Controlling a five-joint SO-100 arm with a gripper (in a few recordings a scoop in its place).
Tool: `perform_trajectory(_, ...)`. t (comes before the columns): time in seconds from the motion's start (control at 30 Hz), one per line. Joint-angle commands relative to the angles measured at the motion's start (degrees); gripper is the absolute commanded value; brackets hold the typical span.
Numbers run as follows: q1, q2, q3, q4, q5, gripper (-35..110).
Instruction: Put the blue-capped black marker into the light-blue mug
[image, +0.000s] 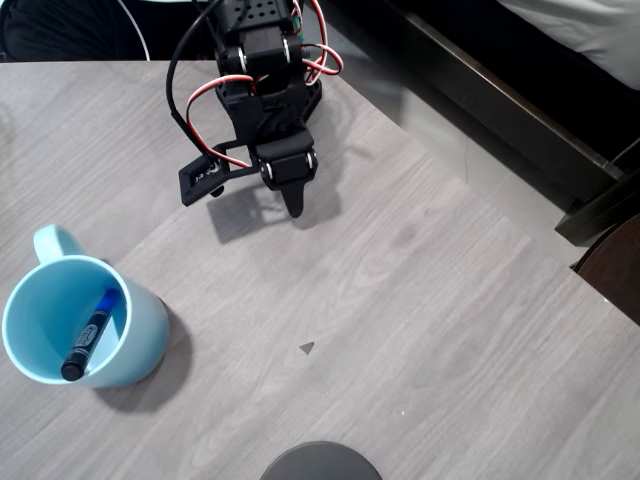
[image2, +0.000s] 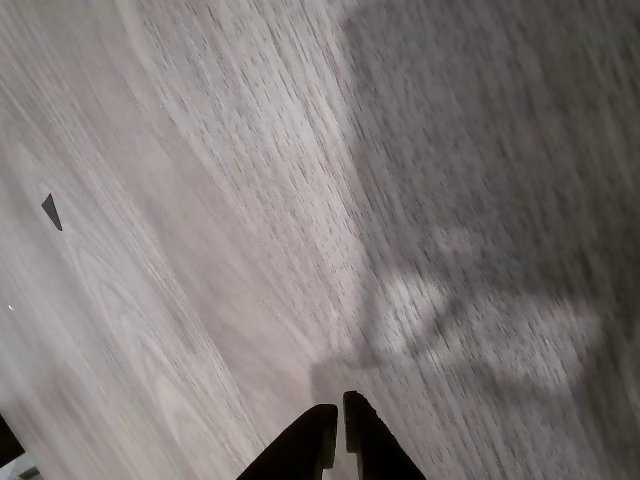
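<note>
Marker (image: 92, 334) is seen leaning inside the light-blue mug (image: 140, 325), blue cap up-right, black end down-left, while gripper (image2: 338, 425) fingers are pressed nearly together.

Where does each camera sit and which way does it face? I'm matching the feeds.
Overhead view: above the table, looking down on the light-blue mug holding the blue-capped black marker; the arm and its gripper show.
Wrist view: on the arm, looking down past closed fingers at the tabletop.
Shared: the small dark triangle mark.
</note>
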Motion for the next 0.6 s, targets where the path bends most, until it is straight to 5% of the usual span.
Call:
perform_trajectory(0.0,0.53,1.41,0.26,0.53,0.62,0)
perform_trajectory(0.57,7.38,1.41,0.26,1.05,2.55,0)
